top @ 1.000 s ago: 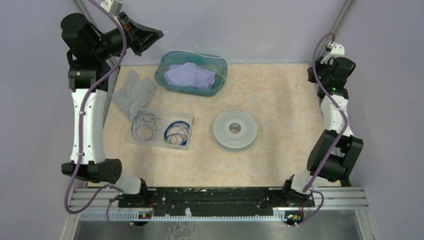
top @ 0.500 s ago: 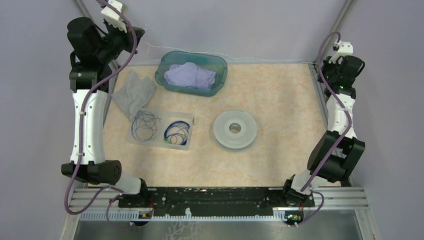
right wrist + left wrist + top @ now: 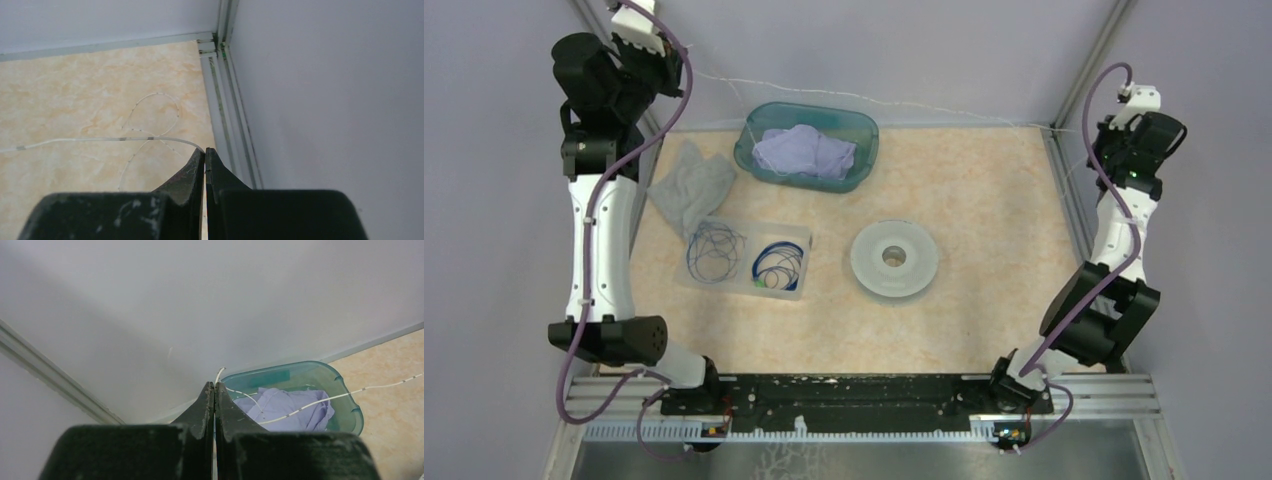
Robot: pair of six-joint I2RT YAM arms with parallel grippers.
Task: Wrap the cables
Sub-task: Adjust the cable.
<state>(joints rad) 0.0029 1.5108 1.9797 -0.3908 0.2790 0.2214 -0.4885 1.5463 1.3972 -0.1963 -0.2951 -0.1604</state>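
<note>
From above, my left arm reaches up to the eleven o'clock corner and my right arm to the two o'clock edge of the beige marbled table. A very thin whitish cable hangs stretched between their ends, across the back. Under it at twelve o'clock stands a translucent teal plastic tub with a crumpled lilac cloth inside. A grey rag lies at ten o'clock. Just below the rag is a clear two-compartment tray with coiled thin blue cables, one coil in each compartment. A frosted round spool sits near the middle, well apart from the tray. In my left wrist view, my left gripper is pinched fully together on the whitish cable. A short end curls up out of the tips at twelve o'clock, and the long run leaves toward three o'clock, passing over the tub and the cloth. In my right wrist view, my right gripper is likewise closed tight on the cable, which enters from nine o'clock and runs on past the fingertips. A slack loop of it, marked with dark bands, lies on the table at nine o'clock, beside the metal corner rail.
</note>
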